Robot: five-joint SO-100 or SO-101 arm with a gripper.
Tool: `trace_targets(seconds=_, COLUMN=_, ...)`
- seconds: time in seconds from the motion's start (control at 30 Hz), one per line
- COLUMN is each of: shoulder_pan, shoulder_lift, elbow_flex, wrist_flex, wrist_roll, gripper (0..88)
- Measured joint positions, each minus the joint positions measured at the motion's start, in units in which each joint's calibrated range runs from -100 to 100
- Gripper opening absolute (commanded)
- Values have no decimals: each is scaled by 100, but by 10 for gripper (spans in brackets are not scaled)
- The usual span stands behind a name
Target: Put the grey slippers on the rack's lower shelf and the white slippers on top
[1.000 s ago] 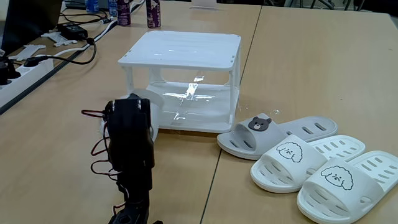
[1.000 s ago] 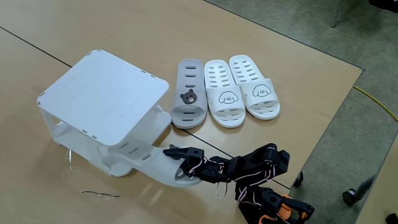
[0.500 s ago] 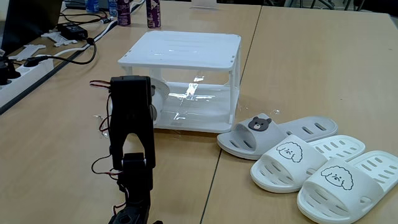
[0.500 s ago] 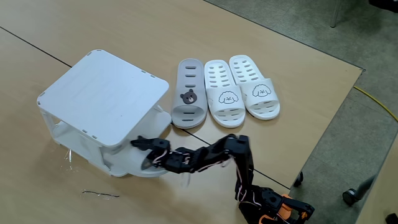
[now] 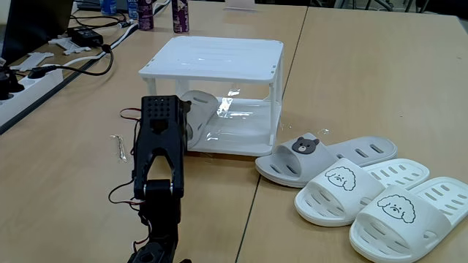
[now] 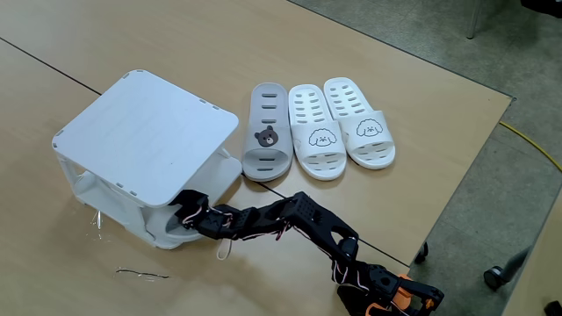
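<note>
A grey slipper (image 5: pixel 199 109) is partly inside the lower shelf of the white rack (image 5: pixel 212 57), with my gripper (image 6: pixel 188 215) shut on its toe end at the rack's open side. My black arm (image 5: pixel 157 150) hides the fingers in a fixed view. The rack's top (image 6: pixel 145 132) is bare. The other grey slipper (image 5: pixel 296 159), with its bear face, lies on the table right of the rack (image 6: pixel 266 132). Beside it the two white slippers (image 5: pixel 355 186) (image 5: pixel 409 210) with dog faces lie side by side (image 6: pixel 314 132) (image 6: pixel 360 123).
A power strip and black cables (image 5: pixel 44 69) lie at the left of the table, and bottles (image 5: pixel 179 16) stand behind the rack. A thin bent wire (image 6: pixel 140 274) lies near the rack. The table edge (image 6: pixel 457 189) runs close to the slippers.
My arm has stretched forward toward the rack, carrying the grey slipper from the table in front of it into the lower shelf.
</note>
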Motion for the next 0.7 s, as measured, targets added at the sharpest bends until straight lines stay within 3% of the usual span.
trace_targets(seconds=0.23, shoulder_pan=30, shoulder_lift=1006, elbow_flex=-2264, wrist_flex=936, wrist_roll=0, gripper=18)
trace_targets(seconds=0.4, shoulder_pan=30, shoulder_lift=1023, elbow_flex=-2435, wrist_flex=936, wrist_roll=0, gripper=318)
trace_targets(seconds=0.7, shoulder_pan=15, shoulder_lift=553, elbow_flex=-1348, wrist_flex=927, wrist_roll=0, gripper=320)
